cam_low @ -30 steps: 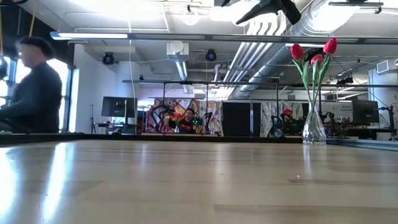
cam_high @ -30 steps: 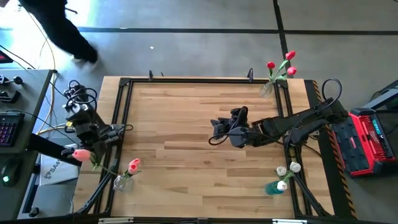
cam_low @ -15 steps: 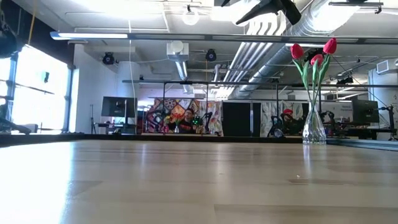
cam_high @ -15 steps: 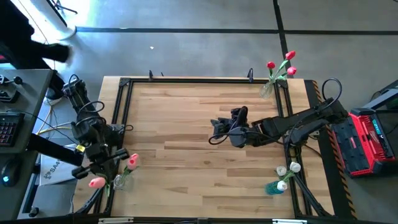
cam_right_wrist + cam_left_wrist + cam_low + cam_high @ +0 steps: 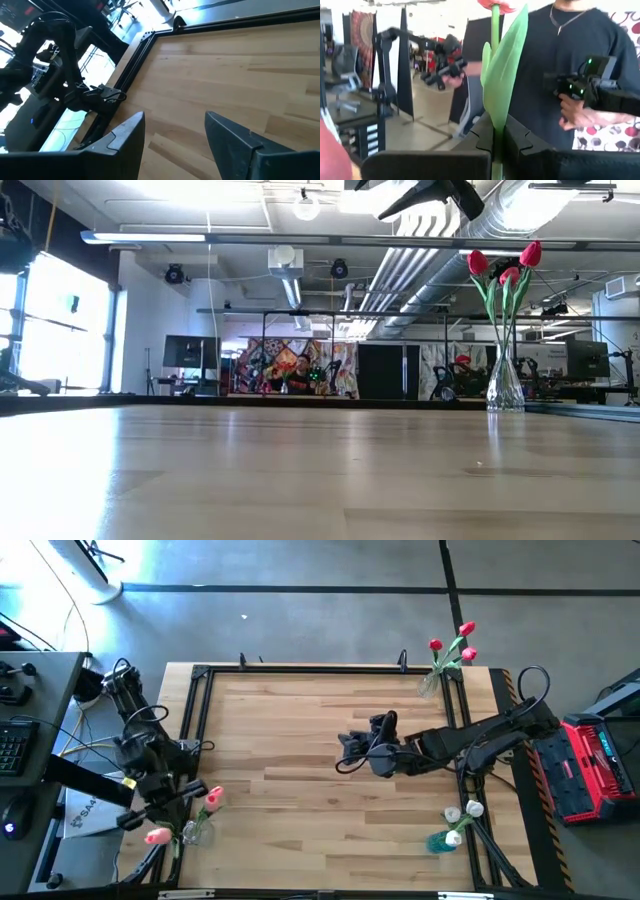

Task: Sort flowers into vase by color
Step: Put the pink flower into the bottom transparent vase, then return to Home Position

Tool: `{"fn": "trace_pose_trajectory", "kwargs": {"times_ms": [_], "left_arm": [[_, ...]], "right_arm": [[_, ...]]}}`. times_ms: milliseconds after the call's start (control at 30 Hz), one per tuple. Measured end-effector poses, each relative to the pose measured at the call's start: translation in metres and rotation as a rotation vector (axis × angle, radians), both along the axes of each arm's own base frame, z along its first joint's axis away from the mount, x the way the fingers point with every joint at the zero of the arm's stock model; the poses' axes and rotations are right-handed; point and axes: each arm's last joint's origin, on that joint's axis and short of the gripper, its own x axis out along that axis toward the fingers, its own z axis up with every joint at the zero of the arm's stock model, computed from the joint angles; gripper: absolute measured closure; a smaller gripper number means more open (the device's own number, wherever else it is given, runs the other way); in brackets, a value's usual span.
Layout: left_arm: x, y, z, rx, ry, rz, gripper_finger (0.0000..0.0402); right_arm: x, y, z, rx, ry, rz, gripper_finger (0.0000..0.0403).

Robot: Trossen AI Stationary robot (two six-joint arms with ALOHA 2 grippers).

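Note:
My left gripper [image 5: 168,811] is at the table's near left corner, shut on a pink tulip whose head [image 5: 157,835] lies just outside the black frame. Beside it stands a clear glass vase [image 5: 197,832] with one pink tulip [image 5: 213,799] in it. A clear vase [image 5: 430,685] of red tulips [image 5: 467,631] stands at the far right, also in the low view [image 5: 505,385]. A teal vase [image 5: 439,841] of white flowers [image 5: 474,808] stands at the near right. My right gripper [image 5: 345,747] hangs open over the table's middle, with nothing between its fingers [image 5: 122,135]. My left gripper pinches the tulip's thin green stem [image 5: 494,150] between its two fingers, just below a broad leaf [image 5: 505,85]. The fingers lie across the stem. The flower is lifted clear, and its leaf and head [image 5: 497,5] reach out past the fingertips.
A black metal frame [image 5: 195,720] runs around the wooden table top. A desk with a keyboard [image 5: 12,745] and cables stands left of the table, and a red case [image 5: 600,765] to its right. A person holding hand controllers [image 5: 580,85] stands beyond the left gripper.
My left gripper has swung toward the table's near edge and a little down with the pink tulip, bringing its head from beside the arm to next to the glass vase, then held still. The gripper stayed shut. A person at the far left has walked out of view.

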Motion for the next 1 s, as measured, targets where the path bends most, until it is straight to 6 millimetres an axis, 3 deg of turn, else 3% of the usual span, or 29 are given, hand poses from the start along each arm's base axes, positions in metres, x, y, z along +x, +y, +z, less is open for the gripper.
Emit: {"fn": "trace_pose_trajectory", "kwargs": {"times_ms": [333, 1000], "left_arm": [[0.002, -0.003, -0.005, 0.018, 0.054, 0.018, 0.0396], [-0.008, 0.016, 0.003, -0.068, 0.068, 0.053, 0.0288]], "right_arm": [[0.001, 0.003, 0.001, 0.025, -0.019, 0.022, 0.0208], [0.003, 0.005, 0.003, 0.049, -0.037, 0.069, 0.0208]]}}
